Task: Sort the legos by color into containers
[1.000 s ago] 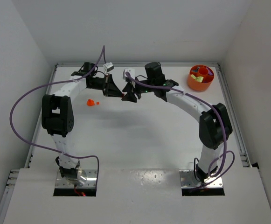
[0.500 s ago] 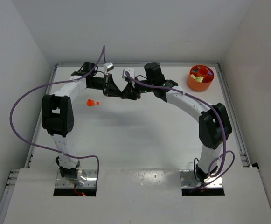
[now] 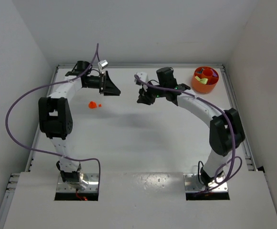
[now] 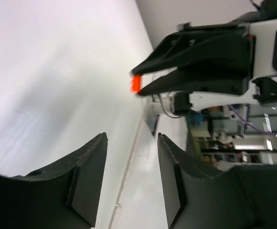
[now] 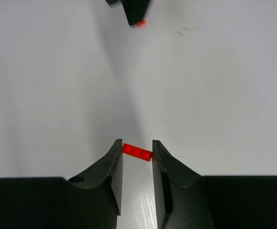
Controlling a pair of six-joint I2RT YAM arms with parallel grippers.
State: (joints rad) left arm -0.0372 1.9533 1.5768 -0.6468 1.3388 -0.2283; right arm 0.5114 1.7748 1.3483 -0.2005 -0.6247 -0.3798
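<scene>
A tiny orange-red lego (image 5: 137, 152) is pinched between the tips of my right gripper (image 5: 137, 143), which hangs above the table's far middle (image 3: 141, 98). The left wrist view also shows this lego (image 4: 136, 84) at those tips. My left gripper (image 4: 131, 137) stands open and empty, off to the left (image 3: 113, 90), with a gap between it and the right one. Another orange-red lego (image 3: 94, 104) lies on the table below the left arm. The container, an orange bowl (image 3: 198, 86) with inner walls, stands at the far right with several coloured legos inside.
White walls enclose the table on three sides. A raised rail (image 3: 236, 105) runs along the right edge near the bowl. Purple cables (image 3: 14, 109) loop off both arms.
The two grippers met tip to tip a second ago. The left one has opened and drawn back left; the right one, shut on the orange-red lego, has moved right.
</scene>
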